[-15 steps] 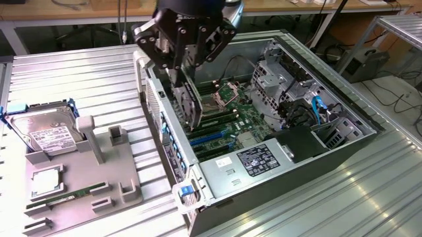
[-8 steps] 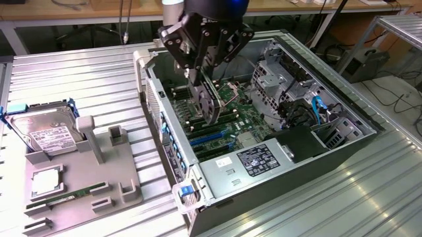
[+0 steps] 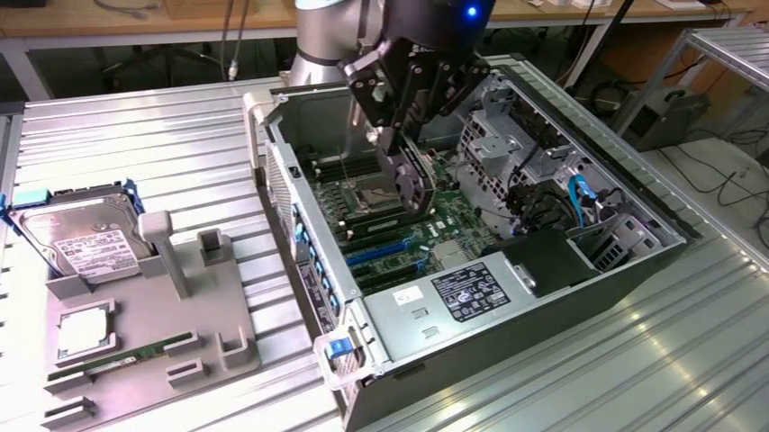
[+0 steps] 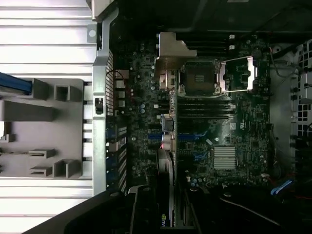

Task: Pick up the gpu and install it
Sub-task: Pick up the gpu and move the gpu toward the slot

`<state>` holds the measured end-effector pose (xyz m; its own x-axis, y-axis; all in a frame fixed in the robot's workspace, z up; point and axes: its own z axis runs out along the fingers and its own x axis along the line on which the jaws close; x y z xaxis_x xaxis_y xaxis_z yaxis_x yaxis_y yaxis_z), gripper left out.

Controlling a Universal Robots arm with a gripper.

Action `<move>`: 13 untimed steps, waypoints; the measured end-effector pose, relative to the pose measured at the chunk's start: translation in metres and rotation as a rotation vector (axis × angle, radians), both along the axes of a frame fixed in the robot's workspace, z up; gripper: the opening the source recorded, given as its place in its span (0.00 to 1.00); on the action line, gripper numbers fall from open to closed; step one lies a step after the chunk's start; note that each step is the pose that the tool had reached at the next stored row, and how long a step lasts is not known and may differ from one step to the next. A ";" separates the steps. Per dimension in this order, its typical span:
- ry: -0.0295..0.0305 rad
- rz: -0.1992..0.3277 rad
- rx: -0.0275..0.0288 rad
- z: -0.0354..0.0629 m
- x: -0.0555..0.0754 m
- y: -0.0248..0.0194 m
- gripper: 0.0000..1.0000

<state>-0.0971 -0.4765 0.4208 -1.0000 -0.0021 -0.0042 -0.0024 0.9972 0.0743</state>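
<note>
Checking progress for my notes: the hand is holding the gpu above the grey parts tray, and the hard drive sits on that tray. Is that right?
Not quite: the exterior view shows the hand holding the gpu above the open computer case, not the grey parts tray. The hard drive does sit on that tray.

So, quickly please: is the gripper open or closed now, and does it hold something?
Gripper: jaws closed on the gpu, held over the motherboard.

My arm (image 3: 327, 36) reaches down from above, its end effector (image 3: 397, 135) pointing straight down, clamped on the gpu (image 3: 406, 189).
</note>
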 end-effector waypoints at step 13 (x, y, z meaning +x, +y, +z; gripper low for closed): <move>0.0002 0.000 -0.0005 -0.0256 0.064 0.0119 0.26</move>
